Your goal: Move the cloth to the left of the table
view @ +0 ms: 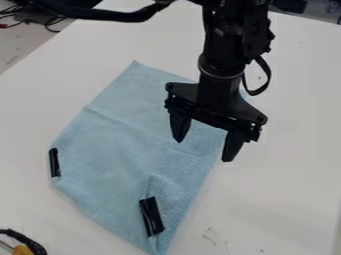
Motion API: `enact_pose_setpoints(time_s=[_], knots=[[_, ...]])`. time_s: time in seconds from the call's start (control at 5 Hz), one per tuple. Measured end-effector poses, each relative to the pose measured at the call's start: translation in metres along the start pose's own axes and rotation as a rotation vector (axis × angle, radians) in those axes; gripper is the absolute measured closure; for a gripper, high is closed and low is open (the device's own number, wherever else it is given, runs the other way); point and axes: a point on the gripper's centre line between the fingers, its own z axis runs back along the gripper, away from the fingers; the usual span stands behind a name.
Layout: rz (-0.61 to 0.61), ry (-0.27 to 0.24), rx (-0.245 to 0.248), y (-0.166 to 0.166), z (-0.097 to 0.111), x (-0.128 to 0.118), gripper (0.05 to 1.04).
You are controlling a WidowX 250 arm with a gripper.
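Camera view: the gripper (pixel 204 151) hangs over the blue cloth (pixel 110 144) on the white table (pixel 286 204), jaws apart.

Arm (pixel 113 14): black; enters at the top edge.
Wrist (pixel 221 62): hangs near-upright, upper right of centre.
Gripper (pixel 204 152): black, two-fingered; points down near centre, slants lower toward frame right.
Fingers (pixel 179 127): stand wide apart.

Light blue cloth (pixel 116 142), mostly flat on white table (pixel 286 199), near edge perhaps folded
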Motion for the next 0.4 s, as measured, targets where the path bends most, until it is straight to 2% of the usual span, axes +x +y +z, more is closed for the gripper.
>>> enact_pose_setpoints(time_s=[0.2,0.4], knots=[[-0.010,0.029,0.010,0.001,-0.008,-0.004,0.083],[0.010,0.014,0.008,0.023,-0.012,0.004,0.083]])
